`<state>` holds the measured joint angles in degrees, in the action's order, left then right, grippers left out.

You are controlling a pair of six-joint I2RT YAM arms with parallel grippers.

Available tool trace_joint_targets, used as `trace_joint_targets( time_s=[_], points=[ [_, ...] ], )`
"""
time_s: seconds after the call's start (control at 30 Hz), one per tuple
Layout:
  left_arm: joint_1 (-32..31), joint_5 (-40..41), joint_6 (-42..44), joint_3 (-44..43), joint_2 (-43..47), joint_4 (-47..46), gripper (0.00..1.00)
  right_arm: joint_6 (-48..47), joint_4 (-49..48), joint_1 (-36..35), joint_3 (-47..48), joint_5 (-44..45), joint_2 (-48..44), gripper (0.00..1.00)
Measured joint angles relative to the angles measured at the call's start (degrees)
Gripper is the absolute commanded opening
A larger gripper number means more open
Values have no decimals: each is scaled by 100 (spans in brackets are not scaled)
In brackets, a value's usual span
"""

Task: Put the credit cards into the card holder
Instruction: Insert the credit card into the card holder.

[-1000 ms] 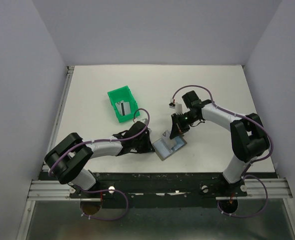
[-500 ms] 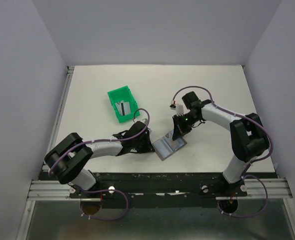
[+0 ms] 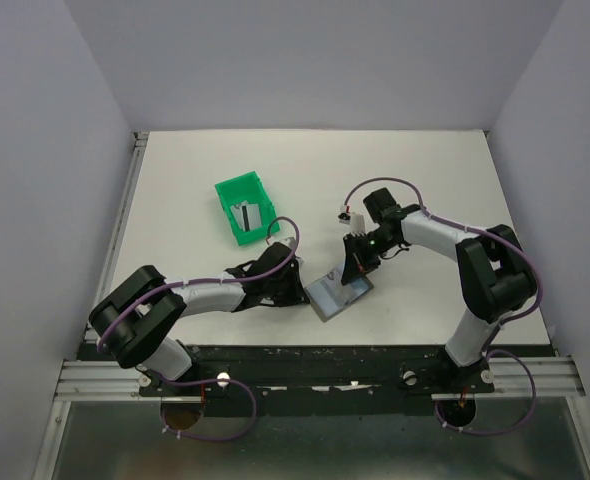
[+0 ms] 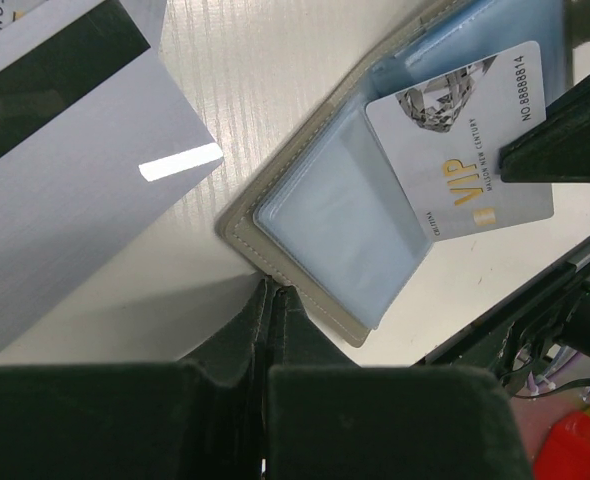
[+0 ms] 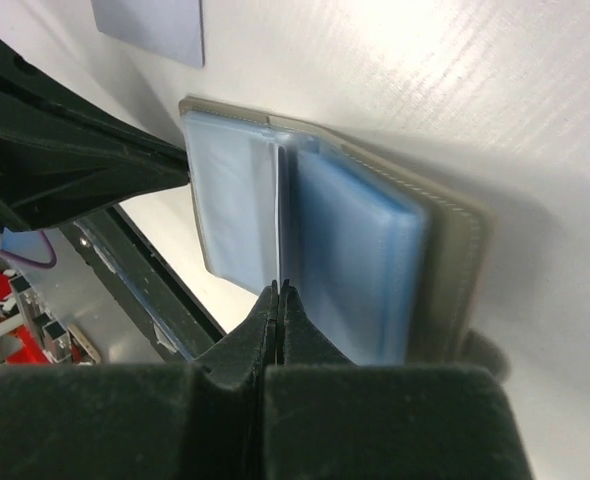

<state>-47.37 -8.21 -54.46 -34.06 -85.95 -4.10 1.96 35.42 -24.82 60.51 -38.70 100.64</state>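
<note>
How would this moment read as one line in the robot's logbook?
left gripper: shut on card holder edge | right gripper: shut on credit card over open holder | second card: flat beside holder

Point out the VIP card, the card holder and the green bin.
VIP card (image 4: 457, 142), left wrist view, on its printed face.
card holder (image 4: 330, 235), left wrist view, on its blue-grey inner sleeve.
green bin (image 3: 237, 188), top external view, on its far wall.
</note>
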Motion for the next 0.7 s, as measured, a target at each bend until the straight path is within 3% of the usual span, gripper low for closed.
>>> trace_joint_targets(
  time_s=[0.7],
  points=[
    [0,0,-2,0,2,7,0,149,-310,-42,-76,-588,157,0]
  ],
)
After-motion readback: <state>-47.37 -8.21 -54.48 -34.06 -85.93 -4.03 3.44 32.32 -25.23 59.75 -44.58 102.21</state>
